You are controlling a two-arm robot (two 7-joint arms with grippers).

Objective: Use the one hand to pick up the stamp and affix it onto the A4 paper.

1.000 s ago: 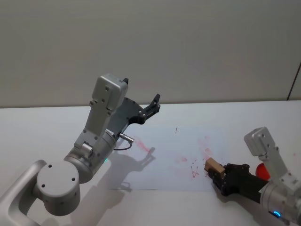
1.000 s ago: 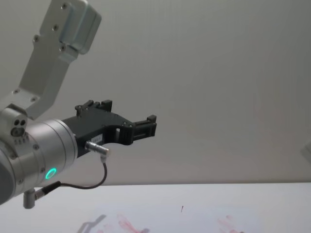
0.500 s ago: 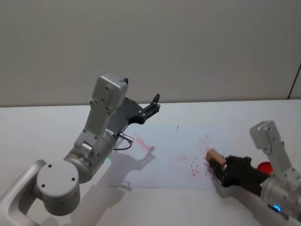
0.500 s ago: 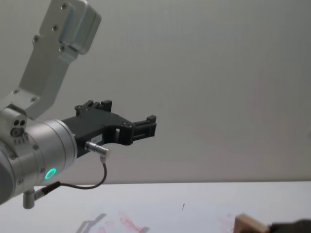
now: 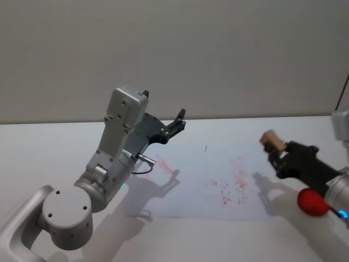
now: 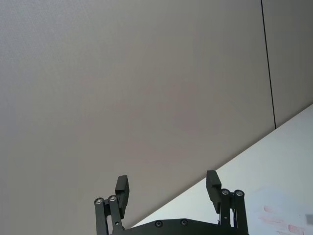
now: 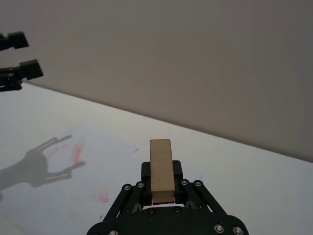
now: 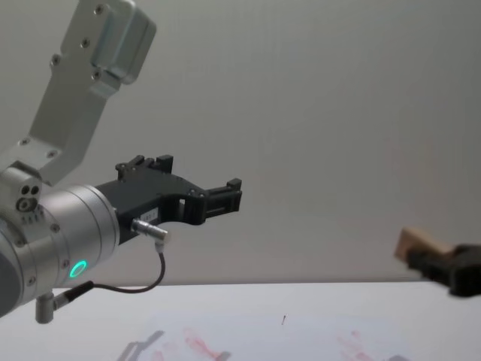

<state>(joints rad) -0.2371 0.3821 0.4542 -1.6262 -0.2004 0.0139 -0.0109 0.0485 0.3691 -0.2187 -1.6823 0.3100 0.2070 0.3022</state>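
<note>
**Stamp held above the right edge of the paper**

A plain white table (image 5: 49, 147) is shown against a bare grey-beige wall (image 5: 218, 54); one thin dark vertical seam is seen on the wall in the left wrist view. The paper (image 5: 202, 185) lies flat on the table, its far edge roughly parallel to the wall. Faint red smudges (image 5: 226, 191) are scattered over its right half, more red marks (image 5: 163, 165) lie near its left side, and a tiny dark mark (image 5: 205, 148) sits close to the far edge. A red round object (image 5: 312, 202) is seen on the table right of the paper, partly covered by the right arm.

The right hand (image 5: 277, 155) is raised off the table over the paper's right edge, its shadow cast on the sheet and table below it. The stamp (image 5: 272, 142) is pinched between its two fingers. In the right wrist view the stamp (image 7: 161, 170) appears as an elongated wooden block whose long axis runs straight out from the hand, its free end pointed away from the hand and toward the wall. In the chest view the stamp (image 8: 418, 244) is seen well above the table, its free end turned leftward.

The left hand (image 5: 175, 122) is held high above the paper's left part, aimed toward the wall, with its fingers (image 6: 213, 182) spread apart and nothing between them.
</note>
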